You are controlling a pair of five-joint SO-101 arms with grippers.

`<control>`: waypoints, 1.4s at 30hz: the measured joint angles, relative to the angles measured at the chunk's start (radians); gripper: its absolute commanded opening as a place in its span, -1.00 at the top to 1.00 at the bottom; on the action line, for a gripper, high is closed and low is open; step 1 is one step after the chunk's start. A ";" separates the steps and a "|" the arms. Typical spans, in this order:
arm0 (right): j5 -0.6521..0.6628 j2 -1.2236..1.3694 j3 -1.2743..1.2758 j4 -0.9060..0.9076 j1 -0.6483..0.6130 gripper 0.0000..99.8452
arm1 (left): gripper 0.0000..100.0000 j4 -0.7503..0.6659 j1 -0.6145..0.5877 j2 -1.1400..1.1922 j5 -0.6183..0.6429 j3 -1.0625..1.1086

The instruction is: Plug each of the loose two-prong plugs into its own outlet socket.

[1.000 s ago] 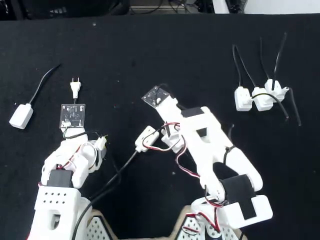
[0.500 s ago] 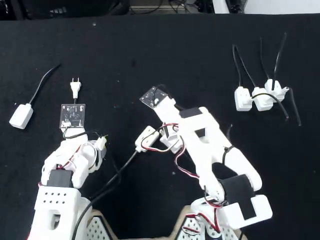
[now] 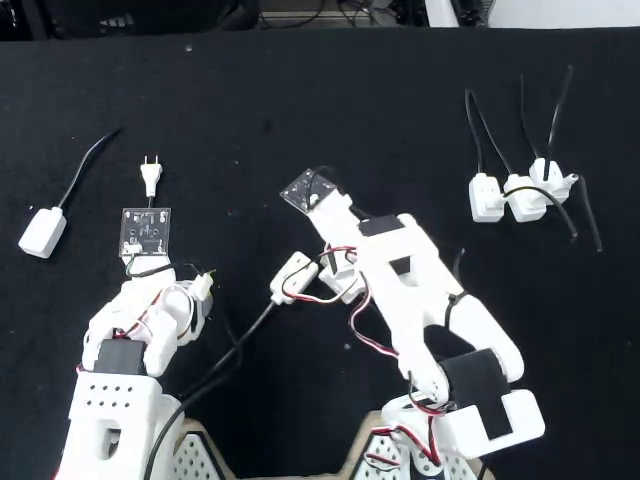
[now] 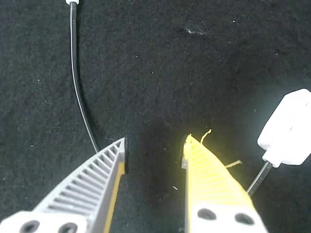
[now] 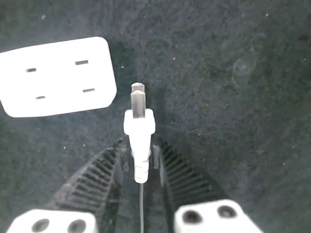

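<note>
My right gripper (image 5: 139, 148) is shut on a white two-prong plug (image 5: 139, 122), prongs pointing away from the fingers. The prongs lie just beside a white outlet socket (image 5: 58, 75) with slots on its face, apart from it. My left gripper (image 4: 154, 145) stands open over the black cloth, with a thin black cord (image 4: 77, 82) running past its grey finger. A white socket block (image 4: 287, 127) lies off to the side of the yellow finger. In the high view a loose plug (image 3: 150, 177) lies ahead of the left arm. One socket (image 3: 42, 232) lies far left, and another socket (image 3: 293, 277) lies between the arms.
Far right lies a cluster of white plugs and sockets (image 3: 510, 195), pushed together, with black cords trailing away. A black cord (image 3: 235, 345) runs from the middle socket back toward the arm bases. The table is covered in black cloth (image 3: 300, 90).
The right arm's wrist shifted slightly left and stayed there. The left arm and the loose parts kept still.
</note>
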 measured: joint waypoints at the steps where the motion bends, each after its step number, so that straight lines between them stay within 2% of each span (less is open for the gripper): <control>1: -0.002 0.000 0.000 0.000 0.000 0.91 | 0.60 0.000 0.000 0.000 0.000 0.000; 15: -0.002 0.068 0.002 -0.066 0.000 0.92 | 0.60 0.000 0.000 0.000 0.000 0.000; 17: -0.002 0.075 -0.011 -0.063 0.000 0.97 | 0.60 0.000 0.000 0.000 0.000 0.000; 21: -0.043 0.060 -0.011 -0.061 0.000 0.98 | 0.60 0.000 0.000 0.000 -0.002 0.000; 29: -0.063 -0.264 -0.011 0.123 -0.003 0.98 | 0.60 0.000 0.000 0.000 -0.002 0.000; 32: -0.066 -0.411 -0.006 0.137 -0.005 0.98 | 0.60 0.000 0.000 0.000 -0.002 0.000; 36: -0.146 -0.523 0.095 0.040 -0.075 0.98 | 0.60 -0.018 0.000 0.000 -0.002 -0.005; 42: -0.273 -0.557 0.364 -0.269 -0.215 0.98 | 0.60 -0.081 0.000 0.000 -0.002 -0.069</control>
